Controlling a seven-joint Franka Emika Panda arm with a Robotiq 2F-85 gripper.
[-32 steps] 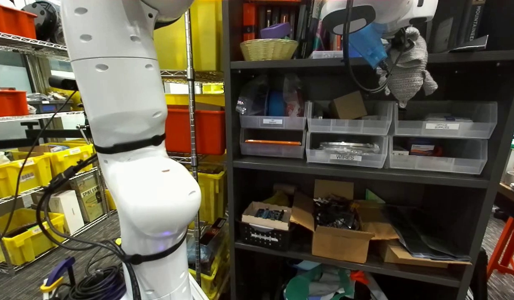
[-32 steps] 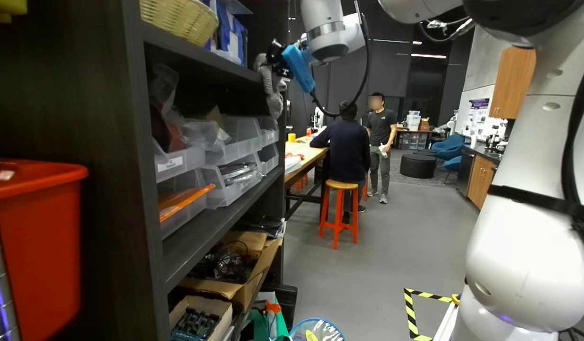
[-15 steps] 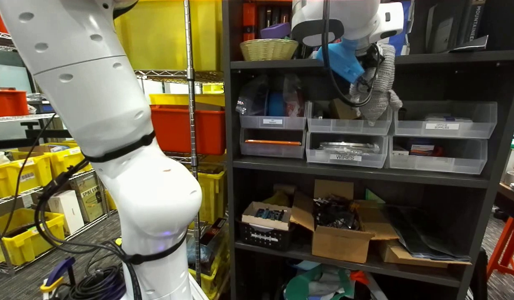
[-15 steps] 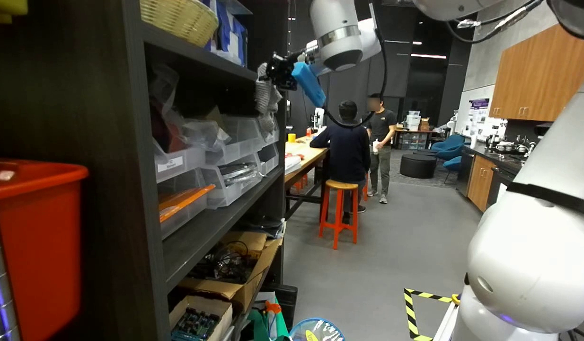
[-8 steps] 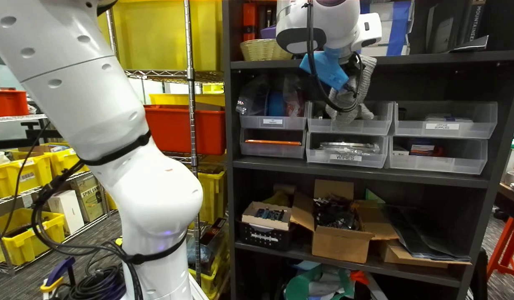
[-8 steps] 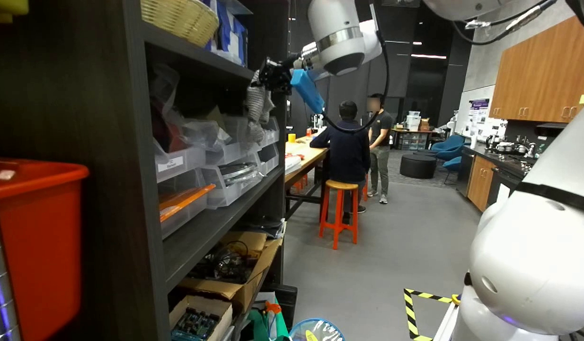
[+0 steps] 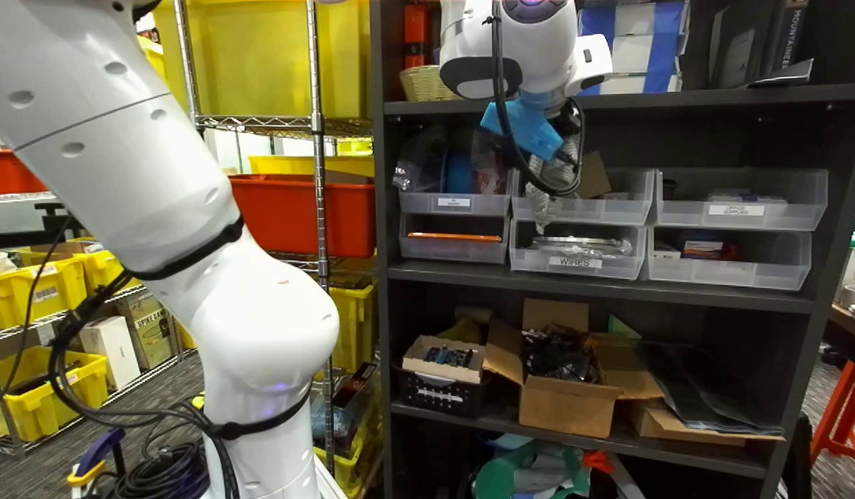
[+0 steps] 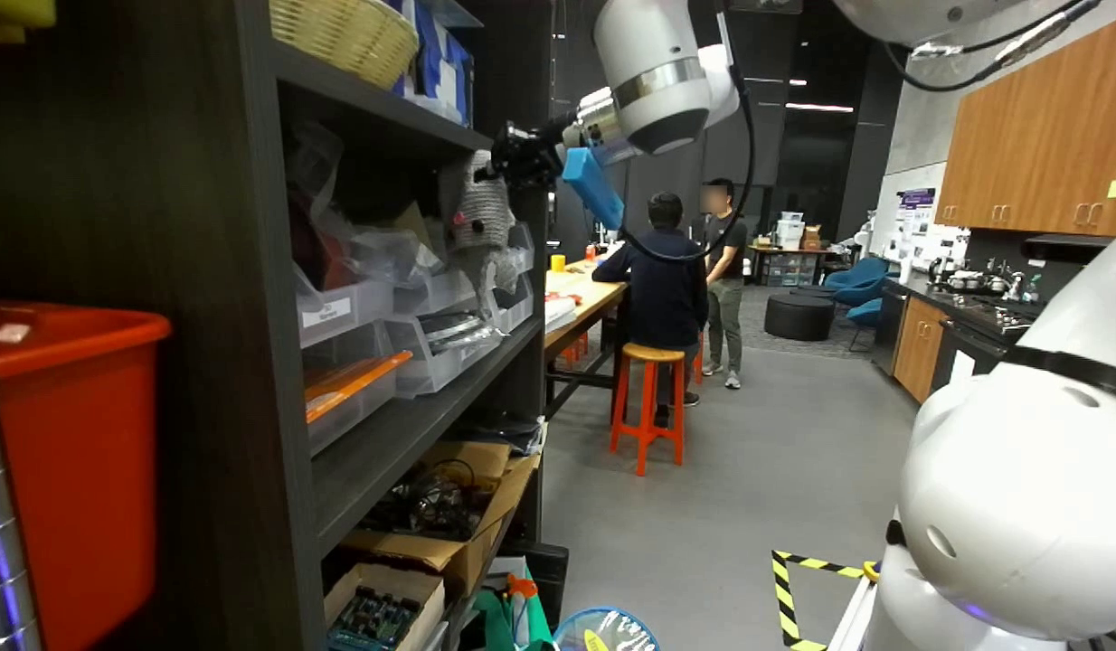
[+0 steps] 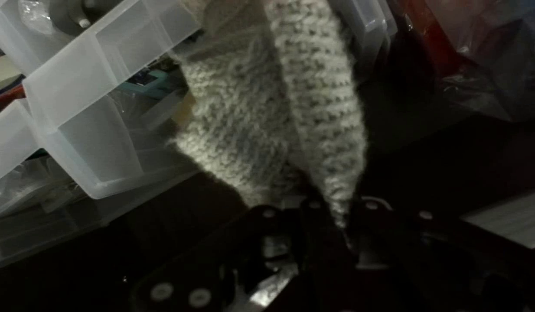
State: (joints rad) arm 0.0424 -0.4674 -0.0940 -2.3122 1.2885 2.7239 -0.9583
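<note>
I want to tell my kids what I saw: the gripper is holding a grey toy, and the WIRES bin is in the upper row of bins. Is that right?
Only the row is wrong: an exterior view shows the WIRES bin in the lower row. The gripper is indeed holding a grey toy.

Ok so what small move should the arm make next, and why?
Probably a slight lift, with the gripper shut on the gray knitted toy. The toy dangles low enough to overlap the WIRES bin in an exterior view; I can't tell whether they touch, so a little height may avoid snagging.
</note>
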